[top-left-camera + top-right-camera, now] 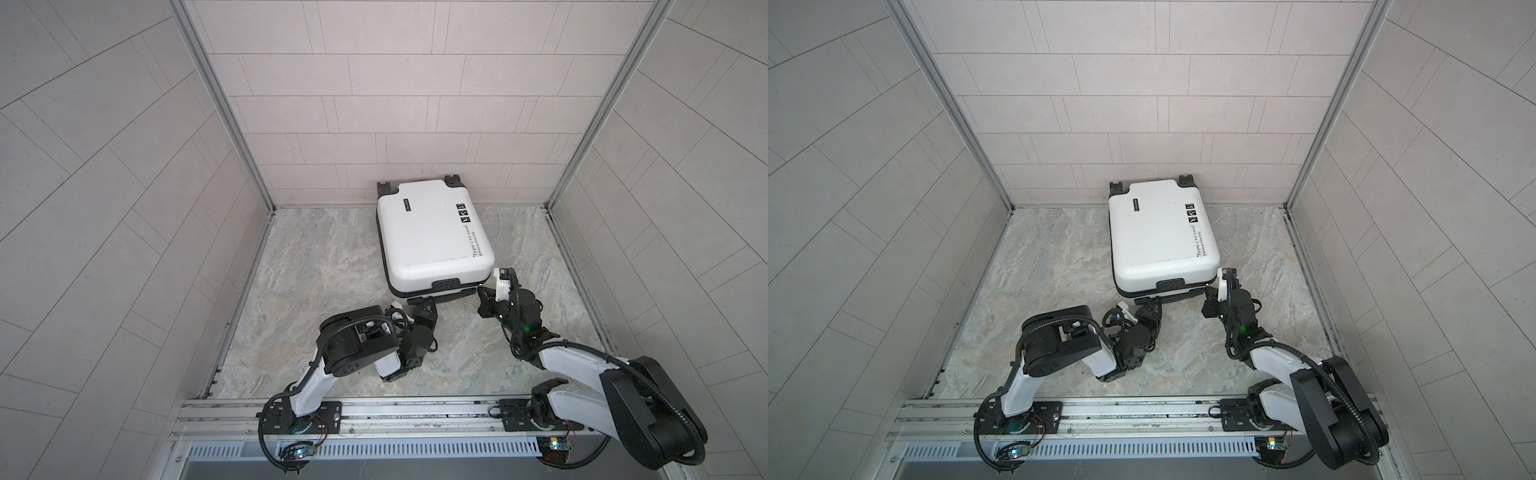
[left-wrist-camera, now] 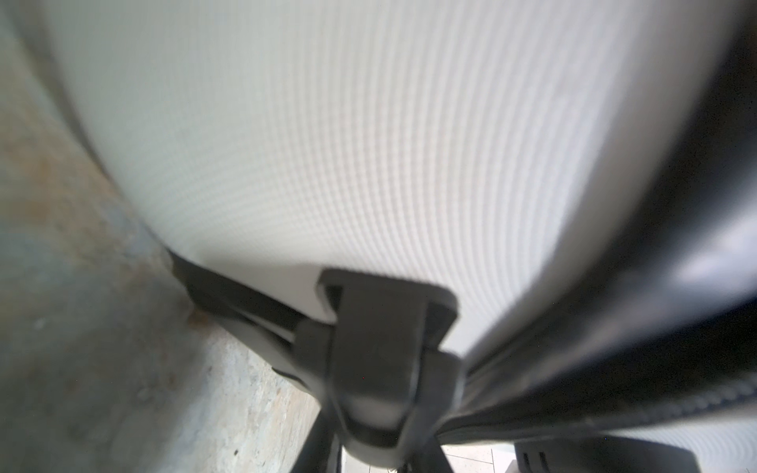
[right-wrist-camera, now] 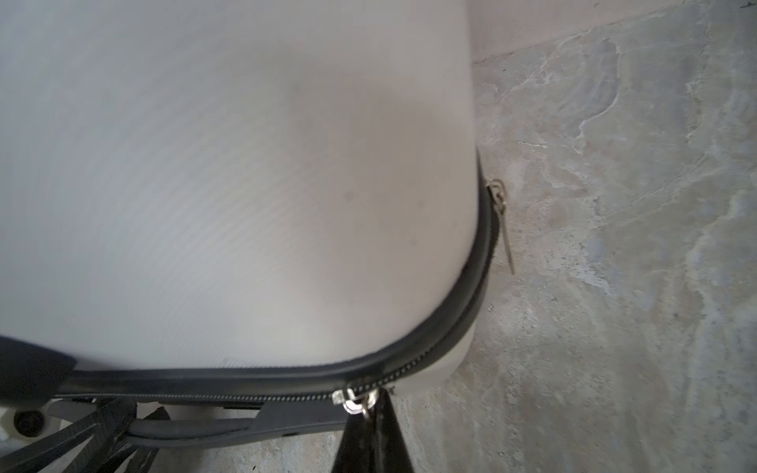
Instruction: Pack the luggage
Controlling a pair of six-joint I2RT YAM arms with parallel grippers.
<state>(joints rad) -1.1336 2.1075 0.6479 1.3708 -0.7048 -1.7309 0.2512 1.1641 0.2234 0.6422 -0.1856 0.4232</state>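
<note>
The grey marble-patterned tabletop [image 1: 316,266] carries one item. The white hard-shell suitcase [image 1: 432,237] lies flat on it, printed shell up, wheel end against the tiled back wall [image 1: 374,124], handle end away from that wall.

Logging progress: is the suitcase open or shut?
Shut. The luggage lies flat with its white shells together and no lining showing in both top views; whether the zipper is fully closed cannot be told.

Both arms are extended forward and held low, with the tools set near each other.
The left arm [image 1: 357,336] is folded at the elbow, its tool [image 1: 424,309] closed on the handle [image 3: 196,430]; the right arm [image 1: 582,361] is angled inward, its tool [image 1: 483,292] pinched fully shut at the zip pull [image 3: 366,409].
</note>
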